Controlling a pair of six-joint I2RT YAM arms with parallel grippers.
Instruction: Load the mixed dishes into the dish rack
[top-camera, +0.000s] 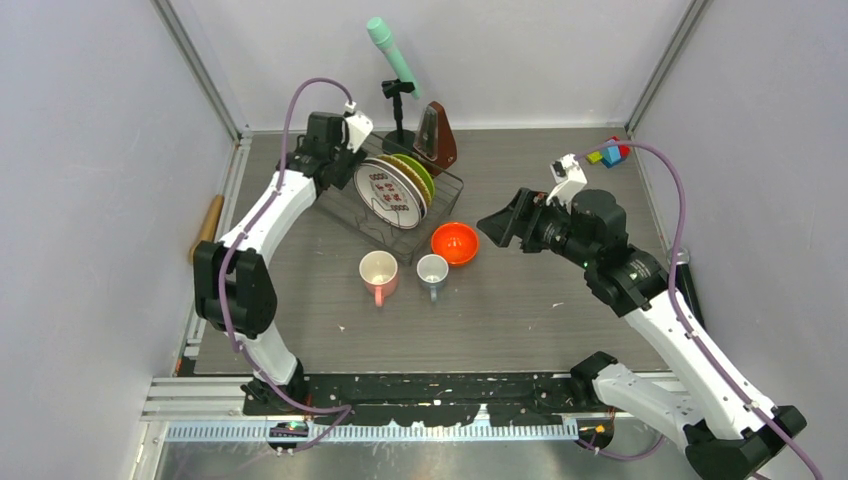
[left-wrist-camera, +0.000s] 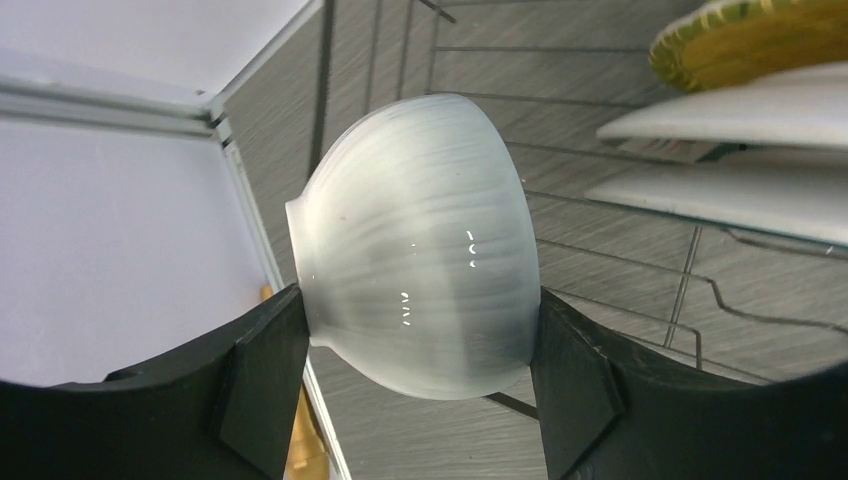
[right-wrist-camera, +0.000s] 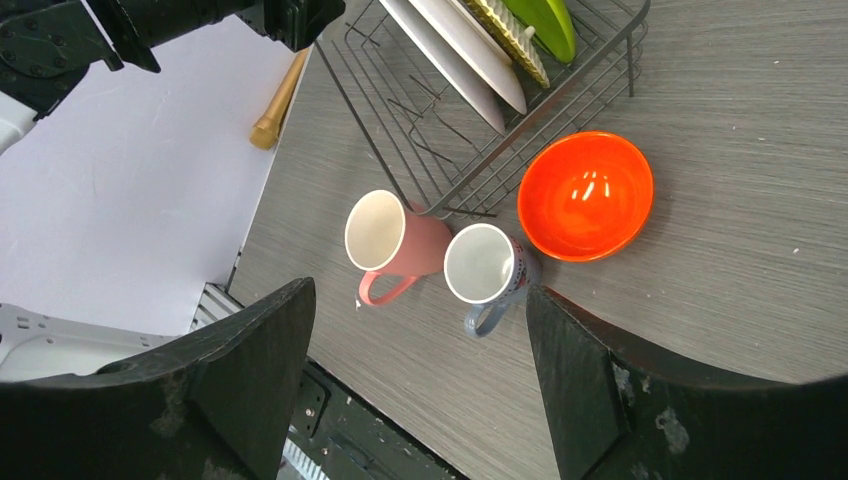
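My left gripper (left-wrist-camera: 420, 345) is shut on the white bowl (left-wrist-camera: 415, 240), with a finger pressed to each side. It holds the bowl over the left end of the dish rack (left-wrist-camera: 610, 205). From above, the left gripper (top-camera: 338, 158) hides the bowl. In the dish rack (top-camera: 440, 205) stand the white red-patterned plate (top-camera: 388, 194), the tan plate and the lime-green plate (top-camera: 424, 176). On the table in front are the orange-red bowl (top-camera: 454, 243), pink mug (top-camera: 378, 274) and grey-blue mug (top-camera: 432, 270). My right gripper (top-camera: 503, 226) hangs open above the table, right of the orange-red bowl (right-wrist-camera: 585, 195), with nothing in it.
A green microphone on a stand (top-camera: 393, 55) and a brown wedge-shaped object (top-camera: 436, 140) stand behind the rack. Coloured blocks (top-camera: 608, 153) lie at the back right. A wooden stick (top-camera: 208, 226) lies off the table's left edge.
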